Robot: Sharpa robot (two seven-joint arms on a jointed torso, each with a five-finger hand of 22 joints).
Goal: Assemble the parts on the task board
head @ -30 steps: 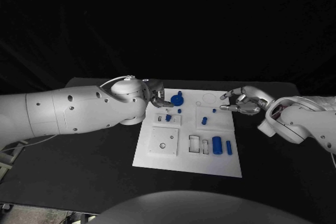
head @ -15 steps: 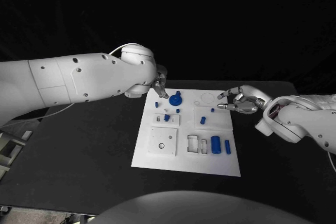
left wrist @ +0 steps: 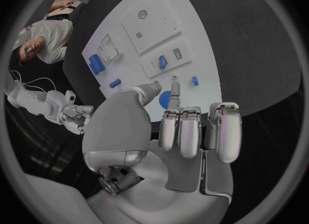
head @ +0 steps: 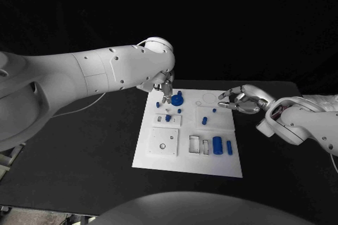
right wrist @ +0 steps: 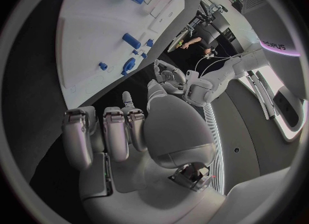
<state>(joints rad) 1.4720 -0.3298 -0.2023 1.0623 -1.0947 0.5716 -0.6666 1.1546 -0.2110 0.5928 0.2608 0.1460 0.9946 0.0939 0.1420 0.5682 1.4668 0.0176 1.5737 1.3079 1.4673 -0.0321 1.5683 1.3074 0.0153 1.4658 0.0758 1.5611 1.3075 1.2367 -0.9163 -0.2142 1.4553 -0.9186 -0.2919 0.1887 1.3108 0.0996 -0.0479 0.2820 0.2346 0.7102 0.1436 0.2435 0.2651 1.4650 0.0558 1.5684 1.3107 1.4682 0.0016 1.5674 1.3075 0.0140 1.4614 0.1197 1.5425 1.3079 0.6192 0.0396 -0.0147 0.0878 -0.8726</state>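
The left hand (head: 162, 84) hangs raised over the far left corner of the task board (head: 169, 154), fingers curled inward and holding nothing, above the round blue part (head: 178, 99). The right hand (head: 240, 101) hovers just beside the board's far right edge, fingers bent and apart, empty. Other blue parts (head: 218, 145) lie near the board's right edge.

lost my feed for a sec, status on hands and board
Left hand over far end of white task board, holding nothing seen. Right hand at board's far right edge, fingers curled, empty. Small blue parts on board, path clear.
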